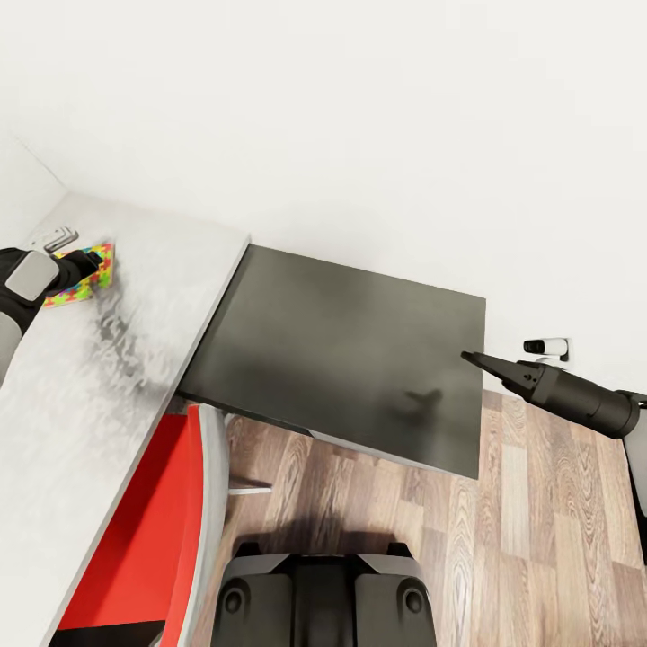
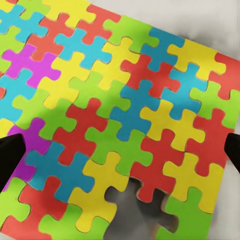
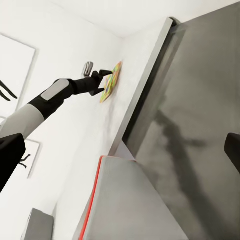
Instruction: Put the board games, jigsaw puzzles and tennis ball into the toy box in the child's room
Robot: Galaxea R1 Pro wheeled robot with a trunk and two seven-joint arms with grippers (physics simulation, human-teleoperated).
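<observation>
A jigsaw puzzle [image 1: 90,279] of bright interlocking pieces lies flat on the pale grey table [image 1: 108,377], near its far left end. My left gripper [image 1: 95,261] hovers right over it, open. In the left wrist view the puzzle [image 2: 125,100] spreads under the gripper [image 2: 120,152], a dark fingertip at either edge, and one gap in the pieces shows the tabletop. From the right wrist view the left gripper [image 3: 104,82] stands at the puzzle [image 3: 114,80]. My right gripper [image 1: 467,358] is open and empty above the right edge of the dark cabinet. The toy box, board games and tennis ball are out of view.
A low dark-topped cabinet [image 1: 359,350] adjoins the table's right end. A red chair [image 1: 144,530] with a grey edge stands tucked at the table's front. A small grey object [image 1: 59,239] lies beside the puzzle. Wooden floor [image 1: 539,539] spreads on the right; a white wall fitting [image 1: 545,346] sits low.
</observation>
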